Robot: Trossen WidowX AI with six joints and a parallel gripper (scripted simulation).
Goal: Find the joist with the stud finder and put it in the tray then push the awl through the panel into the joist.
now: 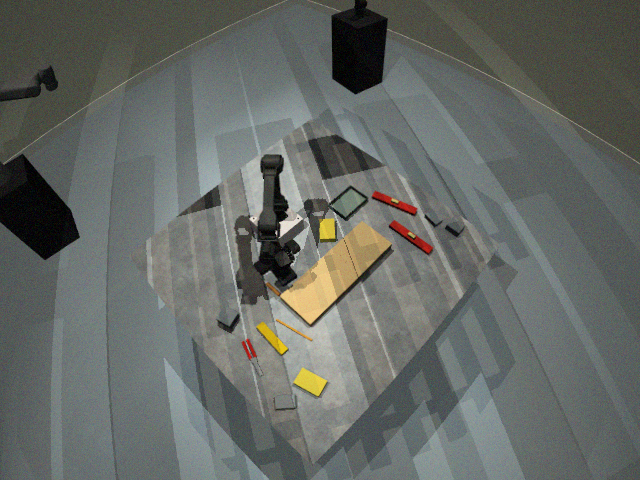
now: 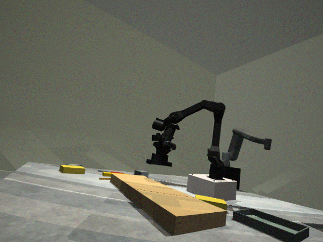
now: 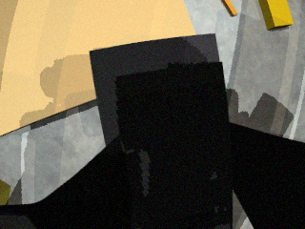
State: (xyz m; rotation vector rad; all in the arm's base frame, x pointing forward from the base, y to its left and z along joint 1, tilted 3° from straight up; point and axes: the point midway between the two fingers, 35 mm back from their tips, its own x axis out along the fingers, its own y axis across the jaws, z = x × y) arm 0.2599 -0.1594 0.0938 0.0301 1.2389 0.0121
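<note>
My gripper [image 1: 281,273] [image 2: 159,158] [image 3: 168,133] is shut on the stud finder [image 2: 158,163] [image 3: 152,67], a flat dark block. It holds the block in the air just off the near-left end of the tan floor panel [image 1: 336,271] [image 2: 166,203] [image 3: 83,38]. The awl [image 1: 272,287], with an orange handle, lies on the floor by that end of the panel, partly hidden by the gripper. The dark green tray [image 1: 339,194] [image 2: 266,228] stands past the panel's far end, with nothing in it.
A yellow block [image 1: 327,228] [image 2: 211,199] lies by the white arm base [image 2: 208,186]. Two red levels [image 1: 394,202] [image 1: 410,237] lie right of the tray. An orange pencil [image 1: 293,329], a yellow bar [image 1: 271,338], red-handled pliers [image 1: 248,349], another yellow block [image 1: 310,381] and grey blocks lie in front.
</note>
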